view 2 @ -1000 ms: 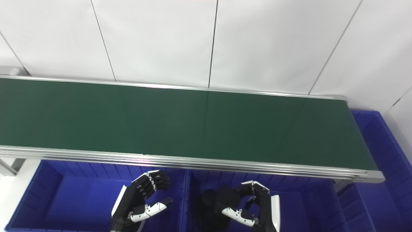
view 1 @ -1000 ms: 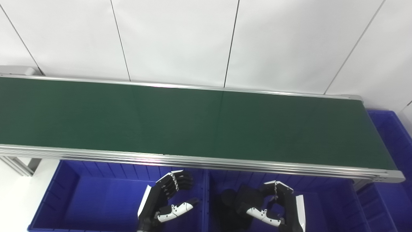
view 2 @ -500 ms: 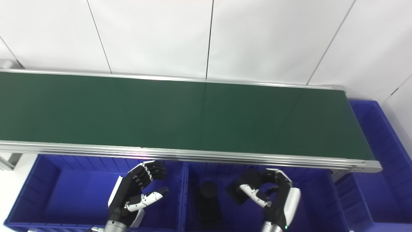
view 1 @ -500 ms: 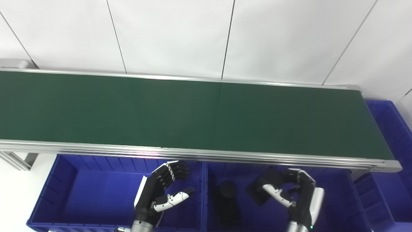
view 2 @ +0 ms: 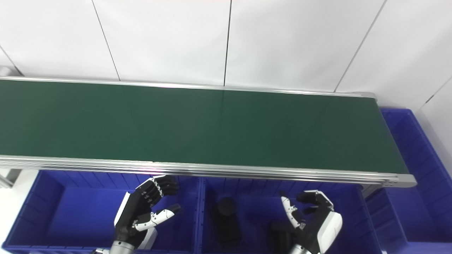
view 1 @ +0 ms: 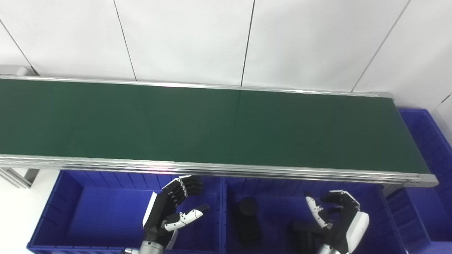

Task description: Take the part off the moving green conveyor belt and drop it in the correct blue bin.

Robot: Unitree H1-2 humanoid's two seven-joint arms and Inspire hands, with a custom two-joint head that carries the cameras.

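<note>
The green conveyor belt (view 1: 212, 128) runs across the view with nothing on it. Below its near edge are two blue bins. My left hand (view 1: 173, 213) is open and empty over the left bin (view 1: 88, 218). My right hand (view 1: 337, 220) is open and empty over the right bin (view 1: 275, 197). A black part (view 1: 303, 234) lies in the right bin just left of my right hand. Another black part (view 1: 247, 220) with a round top lies further left in the same bin.
A third blue bin (view 1: 429, 151) stands past the belt's right end. A white panelled wall (view 1: 226, 38) rises behind the belt. The conveyor's metal frame leg (view 1: 17, 176) shows at the lower left.
My right hand held a black part, moved right over the right bin and opened; the part now lies in the bin. The left hand hardly moved. The camera shifted slightly.
</note>
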